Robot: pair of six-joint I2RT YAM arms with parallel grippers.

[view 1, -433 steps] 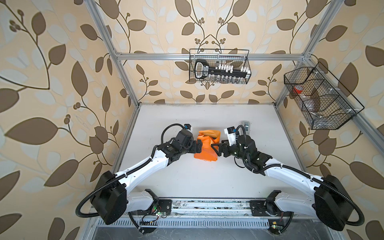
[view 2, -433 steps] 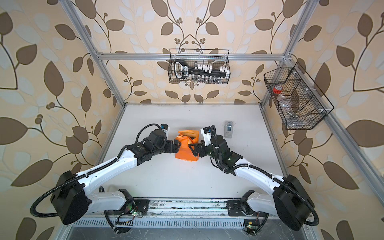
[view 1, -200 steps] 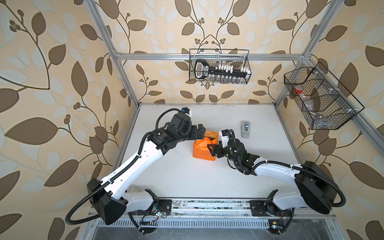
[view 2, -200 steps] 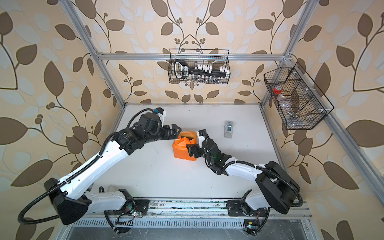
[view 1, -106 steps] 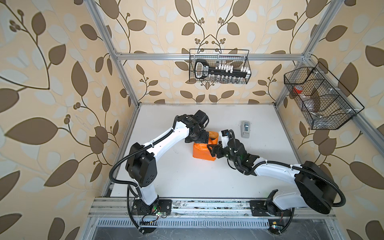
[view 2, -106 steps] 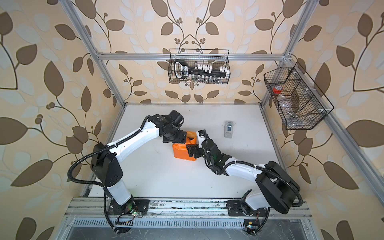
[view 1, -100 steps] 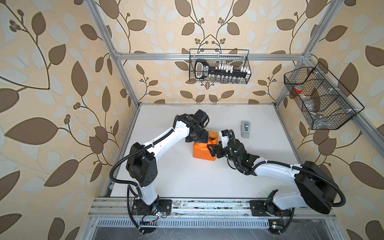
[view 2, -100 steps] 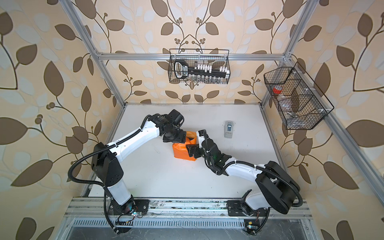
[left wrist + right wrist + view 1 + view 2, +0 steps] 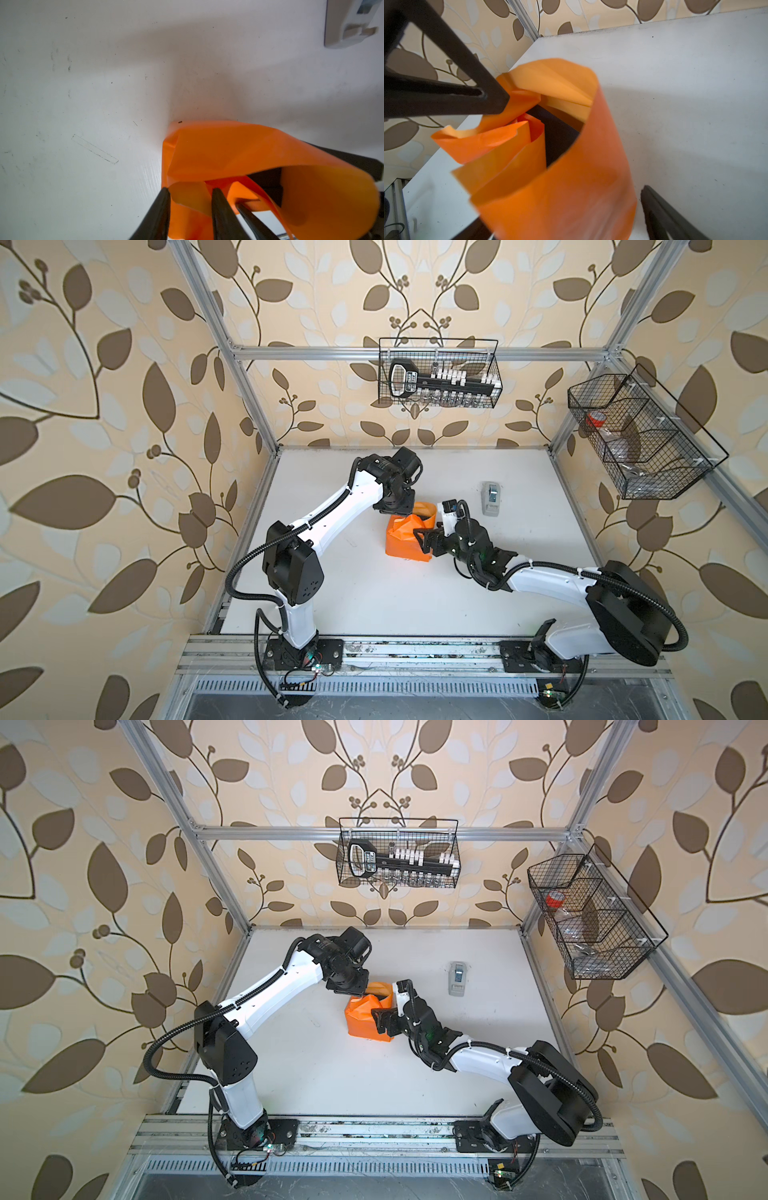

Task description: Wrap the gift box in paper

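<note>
Small matte black cardboard gift box [image 9: 558, 133] stood loosely wrapped in a large bright orange sheet of thin wrapping paper [image 9: 403, 543] at the middle of the white table [image 9: 415, 605].
From the near right, the right gripper [image 9: 424, 541] was spread wide astride the bundle's right side, one finger touching the paper. The box showed through the open folds. At the bundle's far side, the left gripper [image 9: 190, 191] pointed down, jaws part-way apart with a paper flap between them. Farther right lay a small grey-white tape dispenser [image 9: 490, 498].

Glossy orange paper [image 9: 571, 176], matt black gift box [image 9: 558, 133]
</note>
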